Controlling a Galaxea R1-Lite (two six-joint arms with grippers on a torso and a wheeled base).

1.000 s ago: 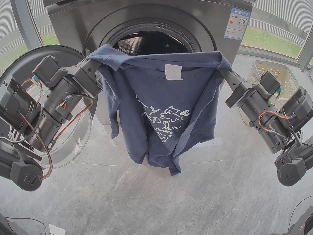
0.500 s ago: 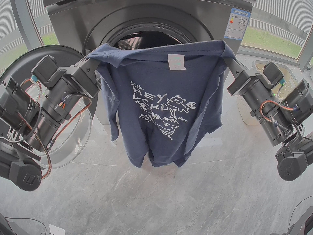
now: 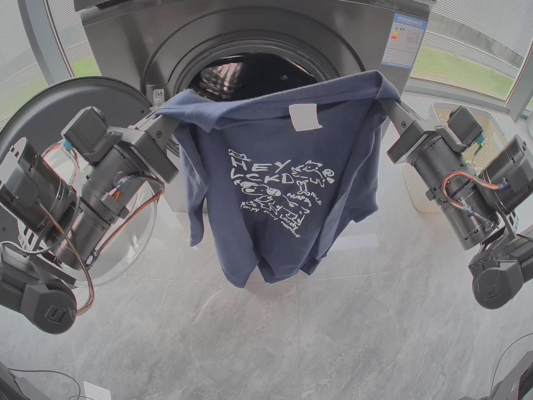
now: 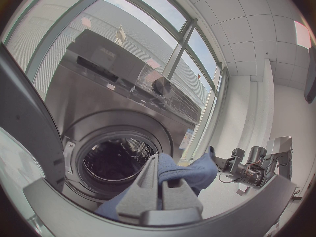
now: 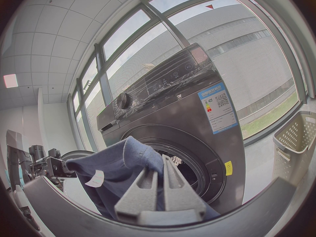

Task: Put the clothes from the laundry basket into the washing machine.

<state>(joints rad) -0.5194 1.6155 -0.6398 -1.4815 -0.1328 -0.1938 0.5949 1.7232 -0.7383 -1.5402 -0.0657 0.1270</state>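
A navy blue T-shirt [image 3: 277,190] with white print hangs spread between my two grippers, in front of the washing machine [image 3: 250,34]. My left gripper [image 3: 166,116] is shut on the shirt's left shoulder and my right gripper [image 3: 390,106] is shut on its right shoulder, which sits a little higher. The drum opening [image 3: 250,76] is dark and open just behind the shirt's top edge. In the left wrist view the left gripper [image 4: 160,181] clamps blue cloth [image 4: 184,171]. In the right wrist view the right gripper [image 5: 161,176] clamps the shirt [image 5: 118,162] before the drum.
The machine's round door [image 3: 72,140] stands swung open at the left, behind my left arm. A beige laundry basket [image 3: 477,129] sits on the floor at the right, beside the machine and behind my right arm. Grey marble floor [image 3: 266,334] lies open below the shirt.
The print now shows flat. The right gripper rose toward the machine; the left gripper moved slightly right and down. The hem lifted.
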